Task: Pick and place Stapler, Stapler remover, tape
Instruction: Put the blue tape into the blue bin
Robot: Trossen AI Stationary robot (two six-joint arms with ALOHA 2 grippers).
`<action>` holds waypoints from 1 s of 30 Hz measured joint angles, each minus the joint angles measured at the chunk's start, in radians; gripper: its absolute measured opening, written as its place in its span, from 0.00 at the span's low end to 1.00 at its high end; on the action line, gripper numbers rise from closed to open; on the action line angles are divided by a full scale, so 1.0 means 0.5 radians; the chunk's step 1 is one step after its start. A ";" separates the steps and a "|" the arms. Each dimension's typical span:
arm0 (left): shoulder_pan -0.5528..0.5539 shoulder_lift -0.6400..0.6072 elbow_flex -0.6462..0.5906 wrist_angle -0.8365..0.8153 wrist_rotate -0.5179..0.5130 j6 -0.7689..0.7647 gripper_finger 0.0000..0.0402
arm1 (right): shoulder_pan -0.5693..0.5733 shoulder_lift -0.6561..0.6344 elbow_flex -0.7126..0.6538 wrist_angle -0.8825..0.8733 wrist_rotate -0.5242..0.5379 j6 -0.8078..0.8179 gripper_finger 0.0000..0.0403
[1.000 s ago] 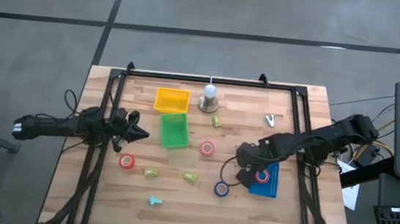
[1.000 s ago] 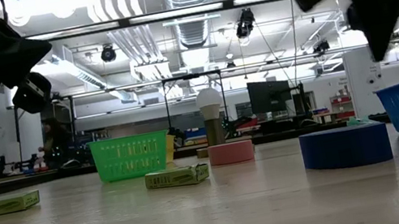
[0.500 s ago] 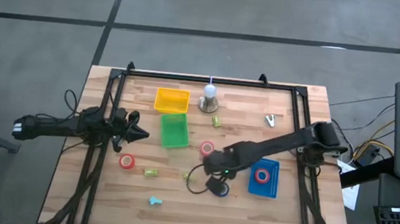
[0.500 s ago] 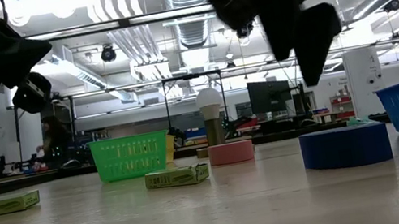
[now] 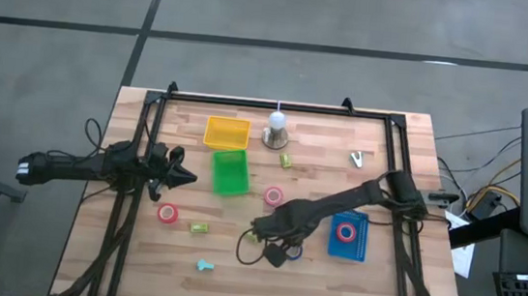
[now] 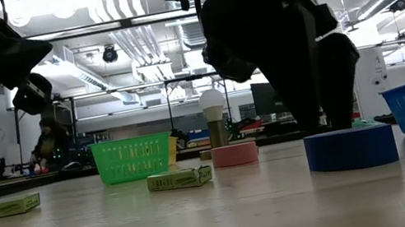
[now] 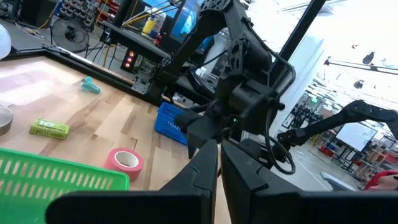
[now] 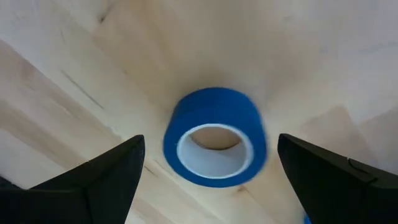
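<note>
Centrally, blue tape roll (image 8: 215, 137) flat on wooden table (image 5: 368, 275), just beside blue tray (image 5: 349, 236), framed between spread fingers of right gripper (image 8: 211, 180) overhead. Risk: off-centre descent, one fingertip striking rim, roll skidding away. Left gripper (image 5: 177, 171) idle, closed, near green basket (image 5: 230, 172).

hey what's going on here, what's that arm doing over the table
The right gripper hangs open directly over the blue tape roll near the table's front, one finger on each side, not gripping it yet. One red tape already lies in the blue tray; two more red rolls sit on the wood. The left gripper waits, shut, at the left side by the green basket.
</note>
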 joint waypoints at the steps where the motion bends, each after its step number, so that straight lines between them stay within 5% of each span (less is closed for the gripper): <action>1: 0.000 0.000 0.000 0.000 0.000 0.000 0.06 | 0.006 0.008 0.000 0.012 -0.002 0.016 0.90; 13: 0.000 0.000 0.000 -0.003 0.000 0.000 0.06 | 0.040 0.091 -0.001 0.036 0.002 0.031 0.89; 23: 0.000 0.000 0.000 -0.002 0.000 0.000 0.06 | 0.041 0.090 -0.002 0.037 0.032 0.057 0.68; 30: 0.000 0.000 0.000 -0.001 0.000 0.000 0.06 | 0.041 0.043 -0.004 0.019 -0.007 0.089 0.67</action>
